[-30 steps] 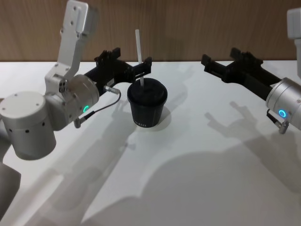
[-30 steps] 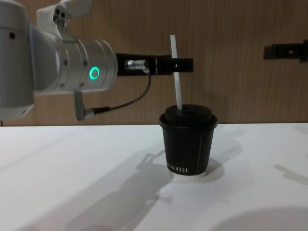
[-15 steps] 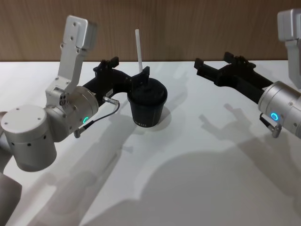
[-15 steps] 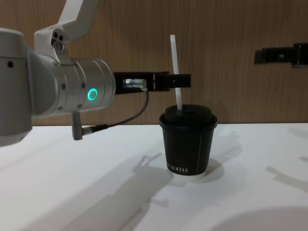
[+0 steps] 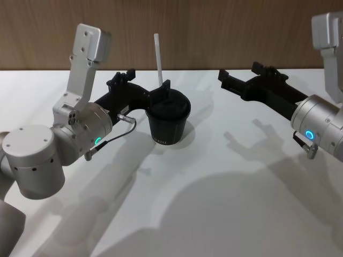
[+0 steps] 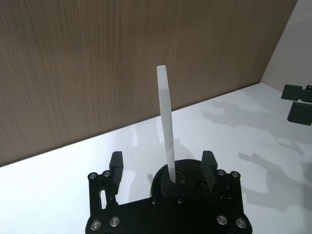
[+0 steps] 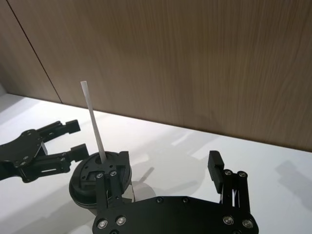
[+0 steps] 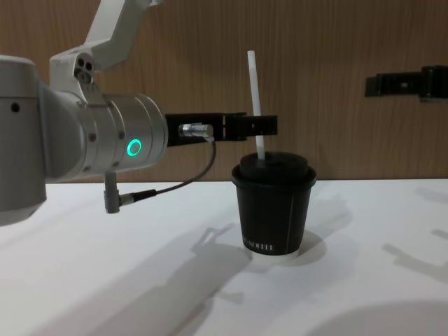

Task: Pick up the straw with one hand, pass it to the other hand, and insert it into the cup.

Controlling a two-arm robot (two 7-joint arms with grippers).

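The straw [image 5: 158, 56] stands in the lid of the cup [image 5: 168, 119] on the surface [image 5: 214, 176], the released left tool [image 6: 163, 168] flanking it. A sideways retreat could clip it; the right tool [image 7: 168, 175], also spread, hovers apart.

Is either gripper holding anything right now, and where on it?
Nothing. The left gripper is open around the straw, which stands in the cup; the right gripper is open too.

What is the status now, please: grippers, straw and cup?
Left gripper open, fingers astride straw. Straw upright in cup lid. Right gripper open, off to the side.
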